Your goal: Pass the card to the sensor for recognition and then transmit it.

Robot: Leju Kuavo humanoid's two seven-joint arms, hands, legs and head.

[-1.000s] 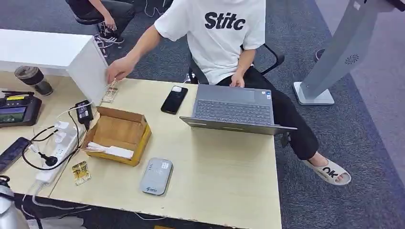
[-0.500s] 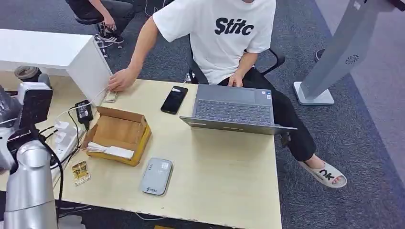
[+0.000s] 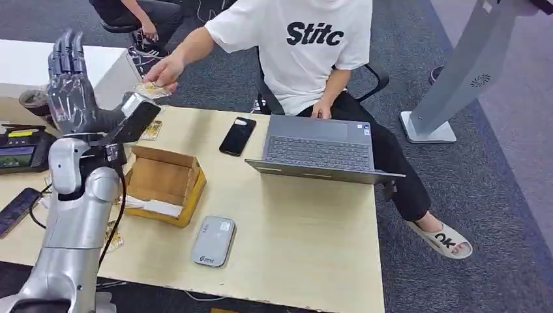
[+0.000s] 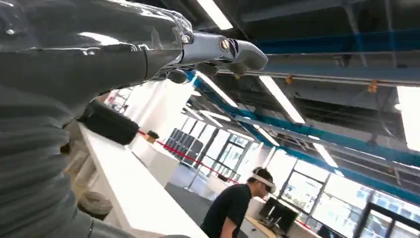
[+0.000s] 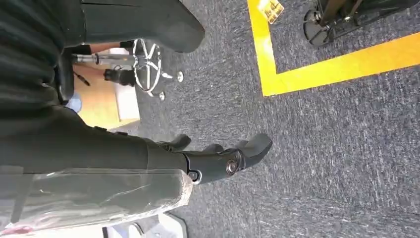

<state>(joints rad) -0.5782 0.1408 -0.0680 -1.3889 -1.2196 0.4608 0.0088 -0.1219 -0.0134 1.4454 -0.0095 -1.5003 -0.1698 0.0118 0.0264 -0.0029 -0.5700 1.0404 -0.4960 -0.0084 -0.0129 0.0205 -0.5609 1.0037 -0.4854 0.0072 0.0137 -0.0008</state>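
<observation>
The card (image 3: 151, 89) is pinched in a person's hand (image 3: 164, 68), held in the air just beyond the thumb side of the robot's left hand (image 3: 81, 98), apart from it. The left hand is raised upright above the far left part of the tabletop (image 3: 293, 228), fingers (image 3: 65, 55) straight and spread from the thumb (image 3: 134, 114), holding nothing. In the left wrist view the fingers jut out against a ceiling with strip lights.

The right hand (image 5: 218, 161) hangs low over grey carpet (image 5: 337, 158), its fingers loosely extended and a little curled, nothing in them; a yellow floor stripe (image 5: 322, 74) runs beyond it.

Just past the left thumb another card (image 3: 151, 130) lies flat on the tabletop. Below the left hand, toward the robot, sits an open cardboard box (image 3: 163, 182); inside it lies a white paper slip (image 3: 153, 207) along the near wall, the rest of the brown bottom bare. Nearer the robot than the box lies a grey card reader (image 3: 214, 241). To the right of the hand are a black phone (image 3: 237, 135) and an open laptop (image 3: 319, 150), with the seated person in a white T-shirt (image 3: 306, 45) behind it. On the hand's other side stand a dark cup (image 3: 36, 101) and a black device with a screen (image 3: 23, 149).
</observation>
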